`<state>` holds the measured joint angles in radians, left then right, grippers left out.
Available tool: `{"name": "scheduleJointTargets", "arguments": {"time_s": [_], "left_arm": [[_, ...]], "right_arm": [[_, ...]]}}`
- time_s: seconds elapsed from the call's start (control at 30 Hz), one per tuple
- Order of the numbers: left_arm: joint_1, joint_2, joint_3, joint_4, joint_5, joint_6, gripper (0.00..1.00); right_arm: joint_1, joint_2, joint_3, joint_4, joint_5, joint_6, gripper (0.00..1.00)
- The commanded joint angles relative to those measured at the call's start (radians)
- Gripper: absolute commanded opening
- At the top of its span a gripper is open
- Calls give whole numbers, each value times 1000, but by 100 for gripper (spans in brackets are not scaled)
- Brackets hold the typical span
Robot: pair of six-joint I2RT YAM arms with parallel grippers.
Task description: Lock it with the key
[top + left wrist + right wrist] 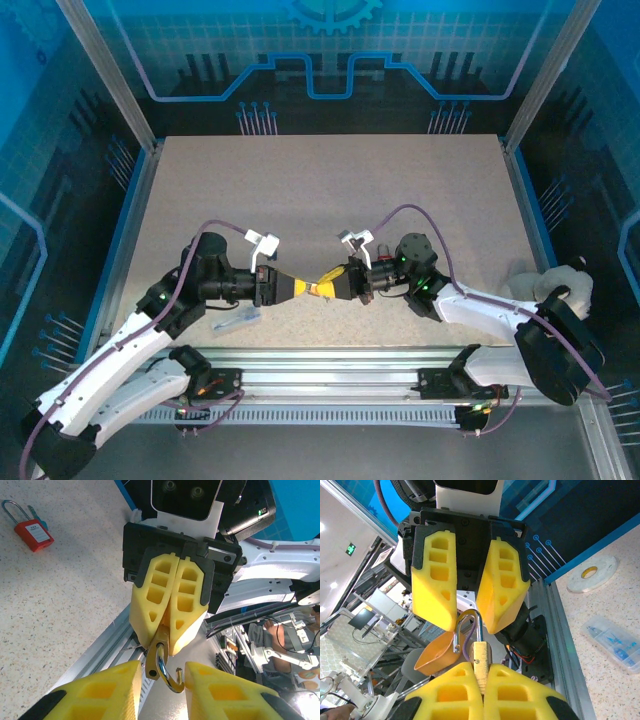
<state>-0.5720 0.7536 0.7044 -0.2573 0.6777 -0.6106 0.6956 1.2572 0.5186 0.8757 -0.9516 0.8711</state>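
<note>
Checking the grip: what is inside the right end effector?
A brass padlock, body pinched in the right end effector, shackle sticking out. The fingers cover most of the body.

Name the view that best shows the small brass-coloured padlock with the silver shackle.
Right wrist: the small brass-coloured padlock shows its body and whole silver shackle, clamped by the right gripper. Left wrist shows its hooked shackle; top external, a tiny speck.

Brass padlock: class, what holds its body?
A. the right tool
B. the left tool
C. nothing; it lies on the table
A: the right tool is shut on the brass padlock, clamping its body, with the shackle sticking out beyond the fingertips.
</note>
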Motion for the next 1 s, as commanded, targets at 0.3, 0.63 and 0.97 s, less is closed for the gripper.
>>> {"name": "scheduleJointTargets", "arguments": {"time_s": [0.3,0.63,0.97], "left_arm": [[6,-2,-2,-2,17,6,18],[4,-34,-27,27,16,-12,0],[-12,-57,-77,101,4,-40,0]], "right_arm": [[15,-6,24,29,-30,0,0],[14,32,47,127,-64,120,0],[27,73,98,205,-61,253,0]]}}
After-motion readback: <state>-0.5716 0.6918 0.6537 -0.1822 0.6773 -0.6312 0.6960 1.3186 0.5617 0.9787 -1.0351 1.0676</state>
